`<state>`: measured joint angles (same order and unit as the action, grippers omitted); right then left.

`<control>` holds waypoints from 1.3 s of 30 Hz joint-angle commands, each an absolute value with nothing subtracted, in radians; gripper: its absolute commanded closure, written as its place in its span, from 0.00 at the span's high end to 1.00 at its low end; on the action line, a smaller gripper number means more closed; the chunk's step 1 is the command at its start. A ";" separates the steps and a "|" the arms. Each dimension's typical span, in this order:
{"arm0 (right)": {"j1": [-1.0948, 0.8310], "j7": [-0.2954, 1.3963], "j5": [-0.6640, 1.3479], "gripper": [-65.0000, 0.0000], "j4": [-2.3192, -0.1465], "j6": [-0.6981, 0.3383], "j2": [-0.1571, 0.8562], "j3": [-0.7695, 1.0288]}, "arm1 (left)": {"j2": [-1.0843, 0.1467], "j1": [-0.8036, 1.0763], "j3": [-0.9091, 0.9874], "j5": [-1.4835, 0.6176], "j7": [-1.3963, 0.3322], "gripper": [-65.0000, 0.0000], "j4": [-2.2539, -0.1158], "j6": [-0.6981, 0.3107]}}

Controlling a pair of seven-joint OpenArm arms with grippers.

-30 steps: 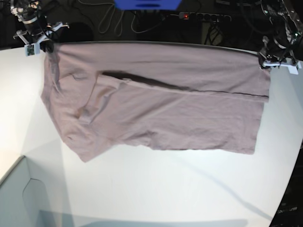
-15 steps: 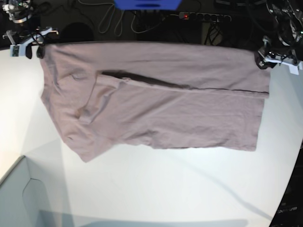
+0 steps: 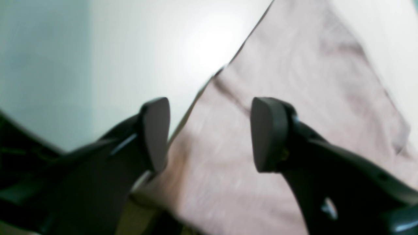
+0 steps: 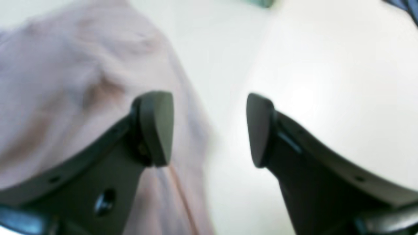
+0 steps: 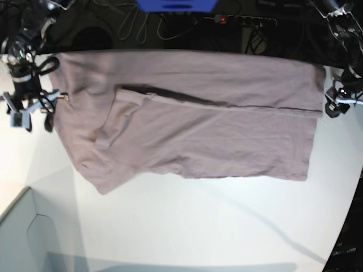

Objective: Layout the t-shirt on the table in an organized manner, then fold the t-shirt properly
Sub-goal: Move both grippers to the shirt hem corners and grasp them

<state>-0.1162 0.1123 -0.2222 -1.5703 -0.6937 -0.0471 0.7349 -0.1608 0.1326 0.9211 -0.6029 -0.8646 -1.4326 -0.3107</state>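
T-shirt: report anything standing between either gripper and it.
Nothing visible does. The t-shirt lies flat on the table. The left gripper hangs open over its edge; the right gripper is open beside its other edge, one finger above the cloth.

The white table (image 5: 187, 226) carries the folded pink t-shirt (image 5: 227, 130) lying flat.

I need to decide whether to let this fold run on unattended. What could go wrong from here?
1. The t-shirt lies with its far edge right at the back rim of the table; a careless tug could drag it off.
2. A raised fold with a dark gap runs across the middle, so folding now may lock in a crease.
3. Both the left hand and right hand are open and empty, beside the shirt's ends; a regrasp could pinch only one layer.
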 commanded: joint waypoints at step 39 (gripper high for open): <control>0.556 0.007 -0.578 0.02 -0.352 -0.544 0.206 0.710 | -0.326 -0.536 0.463 -0.239 -0.271 0.65 -0.438 -0.314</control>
